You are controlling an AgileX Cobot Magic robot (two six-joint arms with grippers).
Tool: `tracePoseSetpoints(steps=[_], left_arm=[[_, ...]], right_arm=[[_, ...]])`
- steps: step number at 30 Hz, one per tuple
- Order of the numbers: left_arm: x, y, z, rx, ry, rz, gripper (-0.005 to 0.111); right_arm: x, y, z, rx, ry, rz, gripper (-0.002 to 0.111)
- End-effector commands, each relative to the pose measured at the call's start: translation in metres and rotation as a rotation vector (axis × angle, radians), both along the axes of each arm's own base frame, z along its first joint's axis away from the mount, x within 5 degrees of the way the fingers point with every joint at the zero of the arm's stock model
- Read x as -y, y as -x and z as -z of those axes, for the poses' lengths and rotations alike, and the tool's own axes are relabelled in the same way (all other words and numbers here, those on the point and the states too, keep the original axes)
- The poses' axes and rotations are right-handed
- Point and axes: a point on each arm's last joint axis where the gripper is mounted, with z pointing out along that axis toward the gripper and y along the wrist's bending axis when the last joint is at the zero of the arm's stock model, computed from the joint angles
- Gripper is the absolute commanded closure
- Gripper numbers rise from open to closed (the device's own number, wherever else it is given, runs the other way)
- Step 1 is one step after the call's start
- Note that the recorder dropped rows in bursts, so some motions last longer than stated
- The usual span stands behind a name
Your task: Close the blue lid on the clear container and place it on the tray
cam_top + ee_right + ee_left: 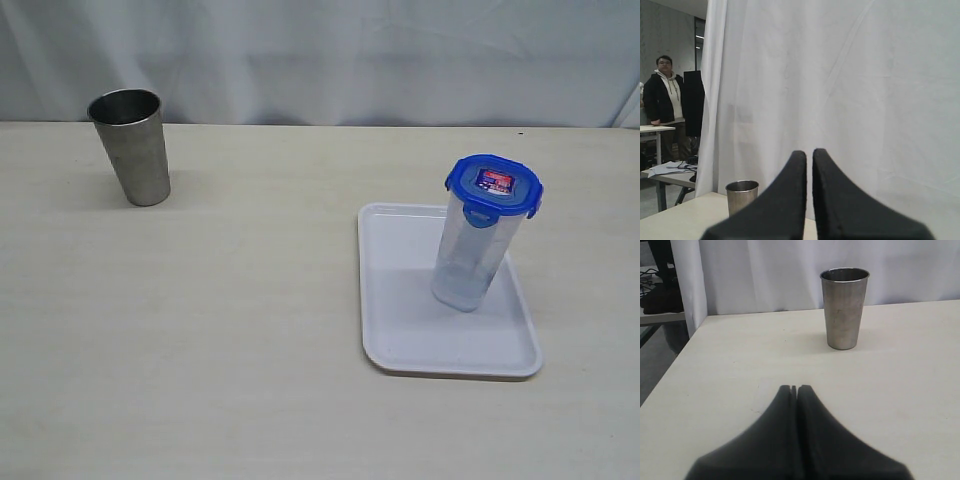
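Observation:
The clear container stands upright on the white tray, at the right of the table in the exterior view. The blue lid sits on top of it, red-blue label facing up and its flaps down. Neither gripper shows in the exterior view. In the left wrist view my left gripper is shut with nothing in it, raised over bare tabletop. In the right wrist view my right gripper is raised and faces the white curtain, its fingers nearly together around a thin slit and holding nothing. Container and tray are out of both wrist views.
A steel cup stands at the far left of the table; the same steel cup is ahead of the left gripper, and this steel cup is small in the right wrist view. The table edge drops off beside the left gripper. A white curtain backs the table.

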Motion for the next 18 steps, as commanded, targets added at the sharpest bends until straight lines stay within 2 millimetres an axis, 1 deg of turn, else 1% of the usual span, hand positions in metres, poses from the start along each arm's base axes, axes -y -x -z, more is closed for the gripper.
tracePoseSetpoints(steps=[1, 4, 11, 15, 18], left_arm=[[0.000, 0.000, 0.001, 0.004, 0.007, -0.002, 0.107], [0.000, 0.000, 0.001, 0.004, 0.005, -0.001, 0.107], [0.000, 0.000, 0.001, 0.004, 0.005, -0.001, 0.107], [0.000, 0.000, 0.001, 0.004, 0.005, -0.001, 0.107], [0.000, 0.000, 0.001, 0.004, 0.005, -0.001, 0.107]], right_arm=[[0.001, 0.000, 0.002, 0.003, 0.000, 0.010, 0.104], [0.001, -0.001, 0.007, -0.005, 0.009, 0.012, 0.104], [0.009, -0.002, 0.024, 0.102, -0.029, 0.112, 0.104], [0.012, -0.003, 0.035, 0.094, 0.011, 0.166, 0.104], [0.015, -0.002, 0.033, 0.110, -0.006, 0.209, 0.104]])
